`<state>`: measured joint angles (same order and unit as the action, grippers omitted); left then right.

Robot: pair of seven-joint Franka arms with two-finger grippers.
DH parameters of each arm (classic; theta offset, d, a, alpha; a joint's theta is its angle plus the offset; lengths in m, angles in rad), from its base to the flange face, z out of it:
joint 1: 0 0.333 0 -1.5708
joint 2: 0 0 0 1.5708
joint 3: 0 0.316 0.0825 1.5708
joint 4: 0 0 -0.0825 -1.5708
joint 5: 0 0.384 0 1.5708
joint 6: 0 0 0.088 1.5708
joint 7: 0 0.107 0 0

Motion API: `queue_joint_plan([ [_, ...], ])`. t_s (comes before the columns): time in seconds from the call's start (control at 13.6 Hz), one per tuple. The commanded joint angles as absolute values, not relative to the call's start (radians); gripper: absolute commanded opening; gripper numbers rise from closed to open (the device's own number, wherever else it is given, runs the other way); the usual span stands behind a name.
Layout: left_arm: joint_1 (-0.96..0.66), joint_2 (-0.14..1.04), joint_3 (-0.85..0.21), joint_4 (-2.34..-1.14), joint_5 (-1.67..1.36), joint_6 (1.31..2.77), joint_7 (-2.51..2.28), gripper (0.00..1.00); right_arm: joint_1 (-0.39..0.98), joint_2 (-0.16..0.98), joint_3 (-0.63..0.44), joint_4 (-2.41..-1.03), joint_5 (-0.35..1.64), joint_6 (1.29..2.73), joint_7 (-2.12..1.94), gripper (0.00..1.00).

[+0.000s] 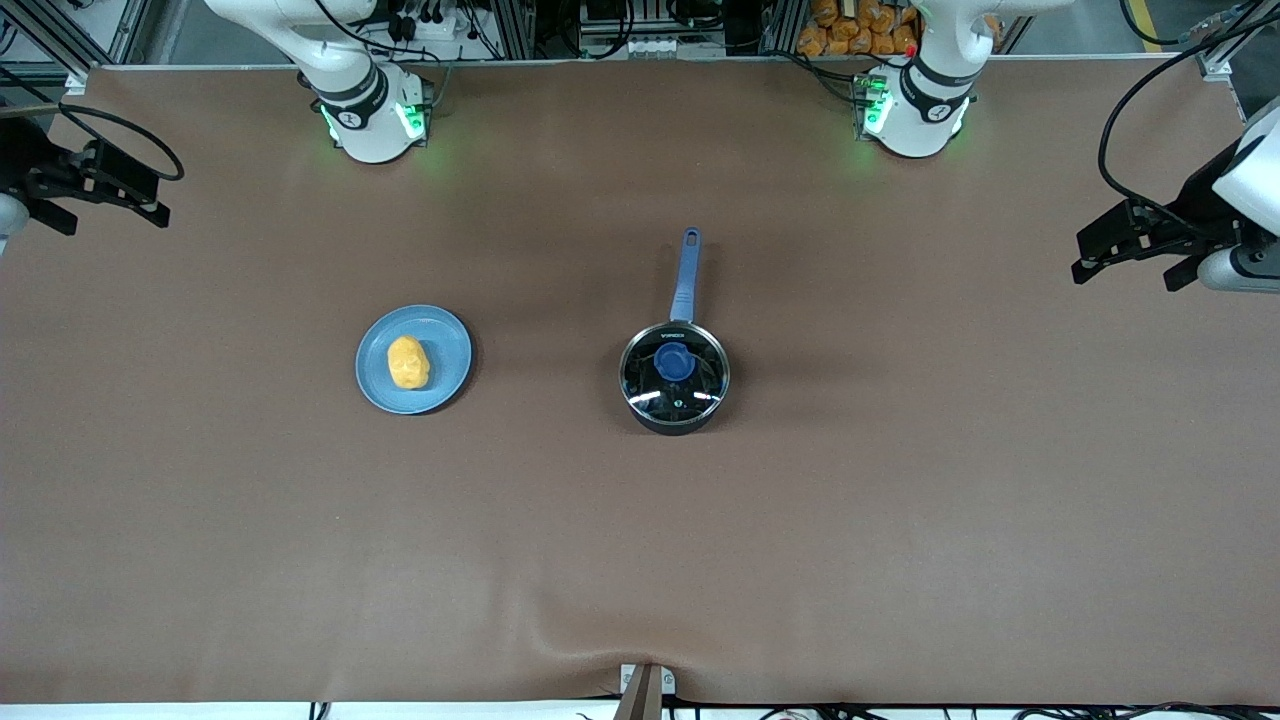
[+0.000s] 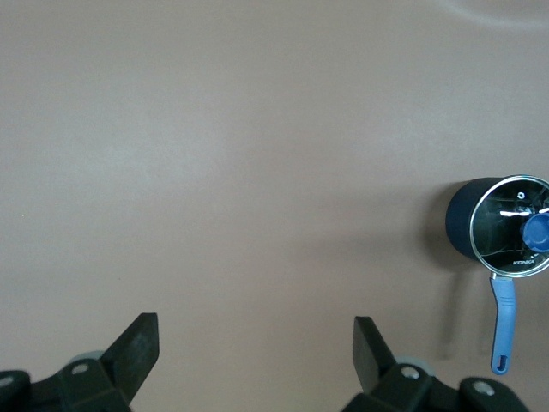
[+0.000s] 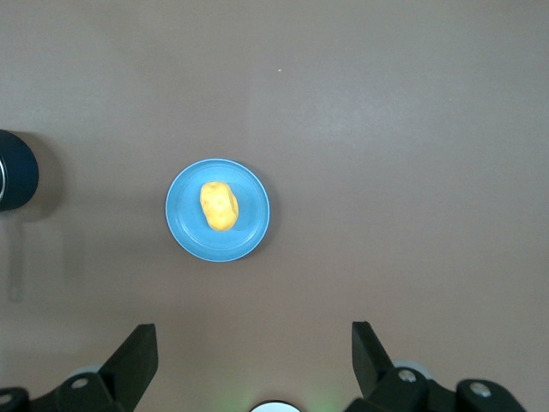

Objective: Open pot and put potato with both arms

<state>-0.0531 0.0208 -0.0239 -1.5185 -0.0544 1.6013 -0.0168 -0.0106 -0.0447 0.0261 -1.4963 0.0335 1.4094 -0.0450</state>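
Note:
The black pot stands mid-table with its glass lid and blue knob on, and its blue handle points toward the arm bases. The yellow-orange potato lies on a light-blue plate toward the right arm's end. My left gripper hangs open and empty high over the left arm's end of the table. In the left wrist view the left gripper is open over bare table, with the pot off to one side. My right gripper hangs open over the table's right-arm end. In the right wrist view the right gripper is open, with the potato ahead of it.
A brown mat covers the whole table. Both arm bases stand along the edge farthest from the front camera. A small clamp sits at the nearest edge. The pot's rim shows at the border of the right wrist view.

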Motion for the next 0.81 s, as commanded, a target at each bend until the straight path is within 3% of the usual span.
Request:
queue_joint_plan([
  [0.0,-0.049,0.000,-0.028,-1.539,-0.040,1.611,-0.012,1.00,-0.018,-0.034,0.031,-1.474,0.026,1.394,-0.029,1.00],
  [0.73,-0.041,0.005,-0.025,-1.548,-0.063,1.611,-0.018,1.00,-0.018,-0.034,0.031,-1.474,0.026,1.394,-0.031,1.00],
])
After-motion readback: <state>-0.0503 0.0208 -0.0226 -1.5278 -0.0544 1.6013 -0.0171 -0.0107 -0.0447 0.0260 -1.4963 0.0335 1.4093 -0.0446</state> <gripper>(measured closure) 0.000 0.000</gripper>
